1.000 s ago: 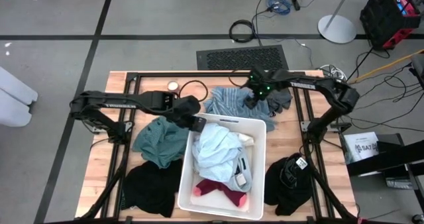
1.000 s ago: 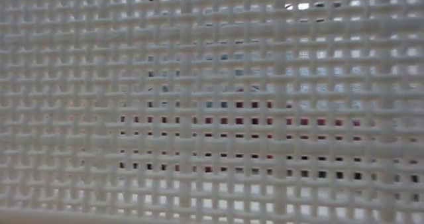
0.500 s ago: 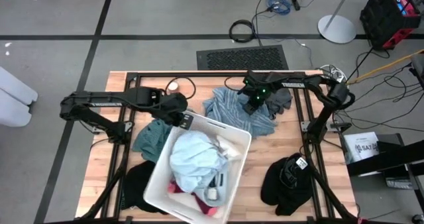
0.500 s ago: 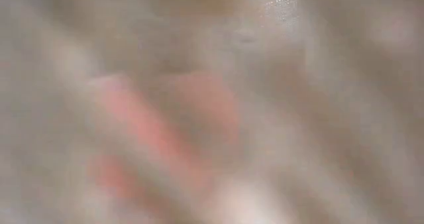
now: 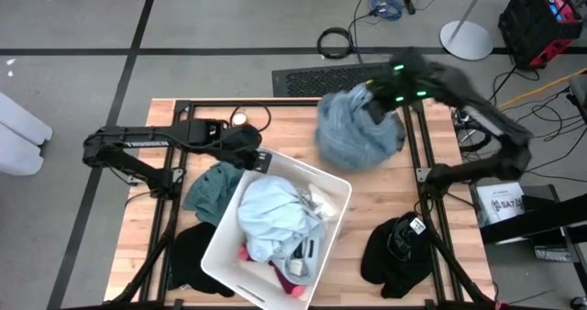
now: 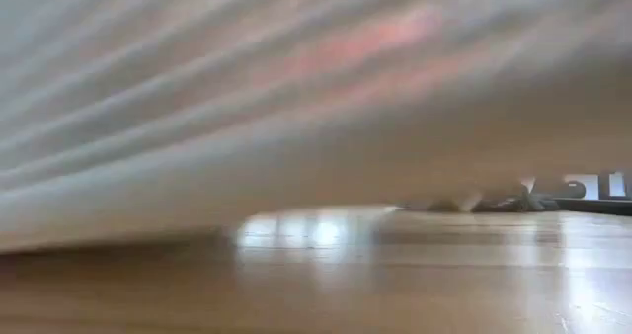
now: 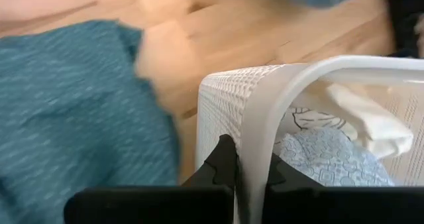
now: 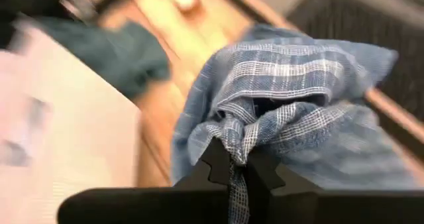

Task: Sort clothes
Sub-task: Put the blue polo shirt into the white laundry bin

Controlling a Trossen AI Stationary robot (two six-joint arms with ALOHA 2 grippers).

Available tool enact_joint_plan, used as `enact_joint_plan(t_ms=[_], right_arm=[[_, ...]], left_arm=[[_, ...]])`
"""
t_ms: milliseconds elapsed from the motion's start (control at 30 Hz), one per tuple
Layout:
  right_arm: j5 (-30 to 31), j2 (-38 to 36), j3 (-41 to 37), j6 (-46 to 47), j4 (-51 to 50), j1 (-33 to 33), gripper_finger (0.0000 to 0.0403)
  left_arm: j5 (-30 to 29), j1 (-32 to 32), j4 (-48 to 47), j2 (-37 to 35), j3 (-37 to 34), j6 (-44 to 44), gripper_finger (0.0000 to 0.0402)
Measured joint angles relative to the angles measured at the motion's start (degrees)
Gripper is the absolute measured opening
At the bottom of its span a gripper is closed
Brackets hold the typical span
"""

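Blue-white striped garment (image 5: pixel 356 131) hangs clamped in the right gripper (image 8: pixel 238 164); left gripper (image 7: pixel 243 168) pinches the bin rim (image 7: pixel 311 68). Next, probably: drop it on a pile.

Wooden slatted table (image 5: pixel 385 195) on black frame, standing on grey floor (image 5: pixel 73 26) crossed by dark tape lines. Black ribbed mat (image 5: pixel 332 78) just beyond table's far edge. Coiled black cable (image 5: pixel 335 42) farther off. White round stand base (image 5: pixel 466 40) far right; red-black case (image 5: pixel 541 18) in far right corner.
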Motion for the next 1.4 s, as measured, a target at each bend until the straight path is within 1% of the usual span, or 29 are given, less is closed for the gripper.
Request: enact_joint_plan(t_ms=[133,300,467,567,667,733,900,1033,1100,1267,1400], right_arm=[[-1.4,-4.9,9.8,2.5,-3.6,0.0,0.0001],[-3.2,-9.2,20.0,4.5,-3.0,0.0,0.0001],[-3.3,-11.0,28.7,7.2,0.7,0.0,0.0000],[-3.3,-11.5,33.2,7.1,2.1,0.0,0.0000],[-3.3,-12.0,36.6,5.6,4.1,0.0,0.0000],[-3.3,-12.4,38.3,3.8,5.2,0.0,0.0000],[-3.5,-13.1,40.8,2.9,6.4,0.0,0.0000],[-3.9,-13.4,40.7,2.5,4.2,0.0,0.0000],[-4.4,-13.2,40.7,2.5,3.1,0.0,0.0000],[-4.6,-12.7,40.7,2.3,2.0,0.0,0.0000],[-4.7,-12.4,40.7,2.2,1.9,0.0,0.0000]], left_arm=[[0.1,0.1,6.7,0.0,0.0,0.0,0.0008],[0.1,1.8,13.7,0.0,0.0,-1.2,0.0007],[1.3,5.0,13.6,0.2,0.1,-0.9,0.0007],[1.9,7.5,12.8,0.3,0.1,-1.7,0.0007],[2.7,11.1,12.3,0.3,0.1,-0.4,0.0007],[3.1,14.2,11.2,0.3,0.1,0.7,0.0007],[3.0,22.3,9.4,0.6,0.2,1.5,0.0007],[1.7,27.7,11.3,0.9,0.2,2.1,0.0007],[2.1,29.9,12.2,1.6,0.7,2.9,0.0007],[6.3,34.1,10.5,4.3,1.7,4.8,0.0007],[12.3,36.8,9.5,7.0,4.2,7.6,0.0007]])
